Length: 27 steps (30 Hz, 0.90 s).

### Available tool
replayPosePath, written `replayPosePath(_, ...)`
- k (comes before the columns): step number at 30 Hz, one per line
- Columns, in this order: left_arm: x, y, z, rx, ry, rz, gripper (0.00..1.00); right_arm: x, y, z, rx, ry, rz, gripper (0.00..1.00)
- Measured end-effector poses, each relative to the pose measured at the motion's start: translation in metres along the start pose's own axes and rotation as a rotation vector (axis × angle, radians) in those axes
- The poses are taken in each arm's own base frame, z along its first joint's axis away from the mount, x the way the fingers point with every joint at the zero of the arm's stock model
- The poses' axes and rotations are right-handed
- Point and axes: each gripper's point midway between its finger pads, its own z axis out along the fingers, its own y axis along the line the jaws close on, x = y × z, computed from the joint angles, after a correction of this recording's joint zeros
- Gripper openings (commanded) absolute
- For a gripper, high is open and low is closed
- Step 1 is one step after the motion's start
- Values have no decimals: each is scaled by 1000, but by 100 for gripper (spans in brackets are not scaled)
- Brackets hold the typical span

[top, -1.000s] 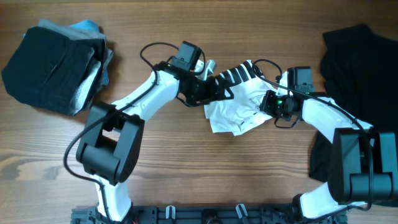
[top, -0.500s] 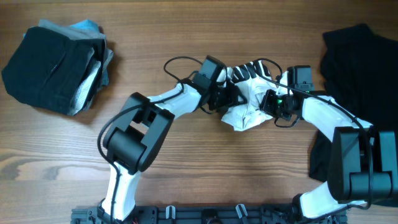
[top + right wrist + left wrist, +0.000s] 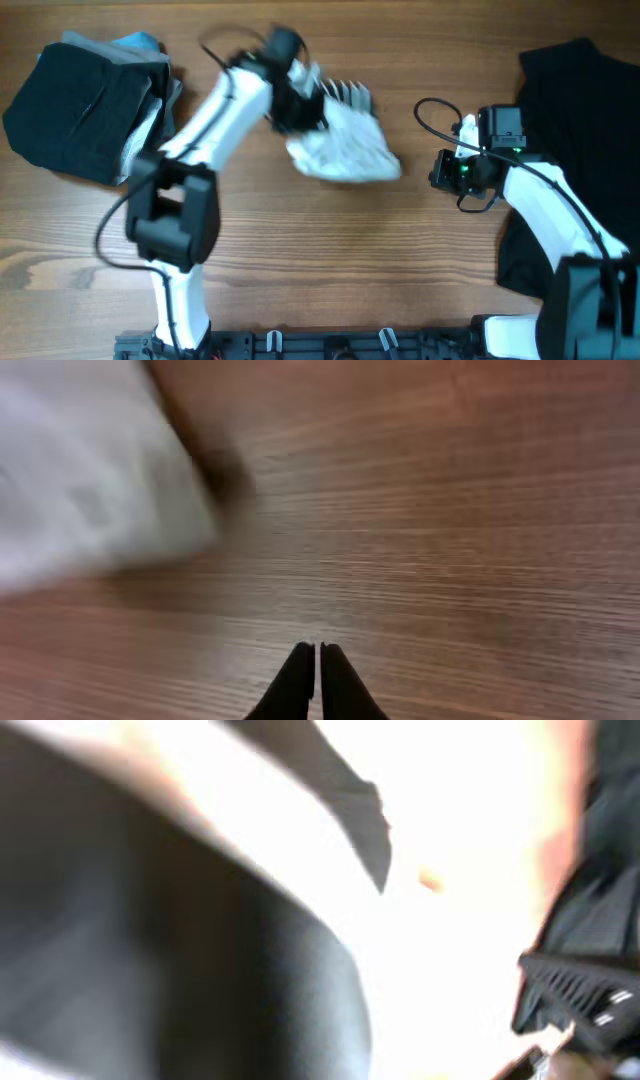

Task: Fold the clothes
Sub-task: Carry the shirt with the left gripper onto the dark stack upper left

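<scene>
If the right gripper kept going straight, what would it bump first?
The right gripper would probably meet only bare table; the white T-shirt sits off to one side, though depth is unclear.

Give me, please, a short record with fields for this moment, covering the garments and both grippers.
left gripper: shut on the white T-shirt
white T-shirt: bunched and blurred, upper middle of the table
right gripper: shut, empty, over bare wood, apart from the shirt
black garment: spread at the table's right edge
folded pile: dark clothes stacked, upper left
task state: T-shirt not yet folded
</scene>
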Motion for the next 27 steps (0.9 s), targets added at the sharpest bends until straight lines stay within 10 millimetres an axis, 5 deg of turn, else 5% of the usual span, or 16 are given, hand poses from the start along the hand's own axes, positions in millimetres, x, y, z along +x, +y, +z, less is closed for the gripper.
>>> replayPosePath(4,-65,17,-93,-16,-253,84,4,-3,5,-10,-13,-31,-15,9)
replayPosePath(7,-102,81,-158,-83,-438,64,4,1,5,-10,-10,-14,-8,9)
replayPosePath(10,-102,167,-212,-174,-540,-55,4,2,6,-10,-16,-10,0,9)
replayPosePath(13,-64,262,-266,-270,-584,-262,10,2,7,-10,-25,-9,0,9)
replayPosePath(15,-32,299,-283,-293,-568,-382,100,0,8,-10,-29,-16,-3,9)
replayPosePath(16,-9,318,-292,-302,-546,-459,100,-1,8,-10,-30,-22,-5,9)
replayPosePath(24,63,340,-304,-264,-447,-729,100,5,10,-16,-34,-4,11,9)
replayPosePath(26,64,324,-325,-251,-503,-702,100,7,17,-34,-37,-17,1,9)
replayPosePath(27,60,294,-344,-250,-551,-615,99,-2,26,-54,-47,-60,-24,9)
